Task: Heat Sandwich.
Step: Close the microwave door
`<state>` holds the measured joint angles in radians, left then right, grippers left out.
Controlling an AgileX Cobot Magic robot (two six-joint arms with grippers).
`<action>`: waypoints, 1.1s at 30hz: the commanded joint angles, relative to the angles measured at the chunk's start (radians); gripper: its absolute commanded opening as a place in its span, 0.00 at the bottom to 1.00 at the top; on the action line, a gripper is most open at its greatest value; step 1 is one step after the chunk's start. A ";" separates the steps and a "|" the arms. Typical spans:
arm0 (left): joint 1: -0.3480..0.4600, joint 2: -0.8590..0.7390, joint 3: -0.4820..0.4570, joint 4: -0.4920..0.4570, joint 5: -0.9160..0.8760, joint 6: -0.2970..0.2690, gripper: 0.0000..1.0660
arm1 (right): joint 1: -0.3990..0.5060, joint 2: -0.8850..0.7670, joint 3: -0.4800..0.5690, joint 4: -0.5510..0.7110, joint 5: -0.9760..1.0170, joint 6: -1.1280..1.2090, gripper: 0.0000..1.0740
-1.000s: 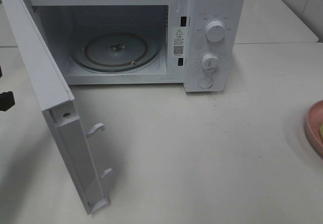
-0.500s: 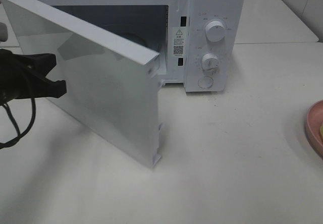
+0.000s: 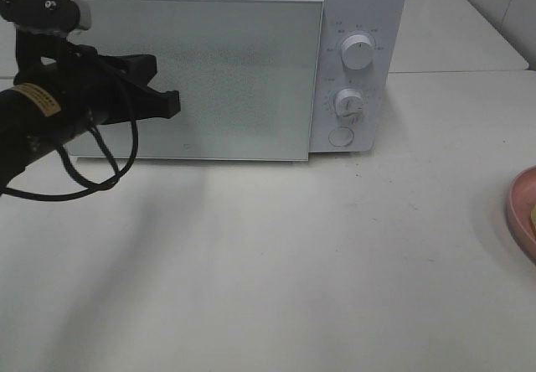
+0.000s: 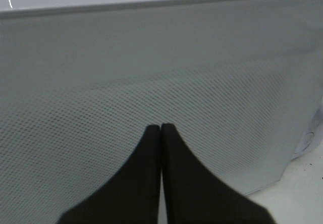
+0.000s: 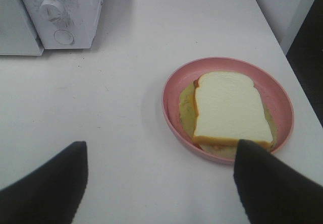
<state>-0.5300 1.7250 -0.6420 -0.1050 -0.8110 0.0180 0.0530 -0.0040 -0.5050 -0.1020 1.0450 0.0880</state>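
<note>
At table's right edge, sandwich (image 5: pixel 229 108) on pink plate (image 5: pixel 174 82), microwave door (image 3: pixel 226 70) shut. Left gripper (image 4: pixel 160 128) jaws together at door; right gripper (image 5: pixel 159 183) jaws apart.

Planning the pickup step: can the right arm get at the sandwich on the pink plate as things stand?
Probably yes. The sandwich lies uncovered on the pink plate, on the table, with nothing standing between it and the open right gripper. The left gripper is off at the microwave door.

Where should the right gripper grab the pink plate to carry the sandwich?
Grip the pink plate by its raised rim on the gripper-facing side, coming in low from the front with the right gripper. The sandwich fills the middle, so only the rim is free.
</note>
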 commanded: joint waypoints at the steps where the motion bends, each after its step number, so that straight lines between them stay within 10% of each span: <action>1: -0.032 0.031 -0.053 -0.049 0.007 0.000 0.00 | -0.006 -0.026 0.000 0.001 -0.006 -0.007 0.71; 33: -0.185 0.277 -0.476 -0.251 0.123 0.111 0.00 | -0.006 -0.026 0.000 0.001 -0.006 -0.007 0.70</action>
<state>-0.7300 1.9920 -1.0860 -0.3010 -0.6690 0.1210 0.0530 -0.0040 -0.5050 -0.1020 1.0450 0.0880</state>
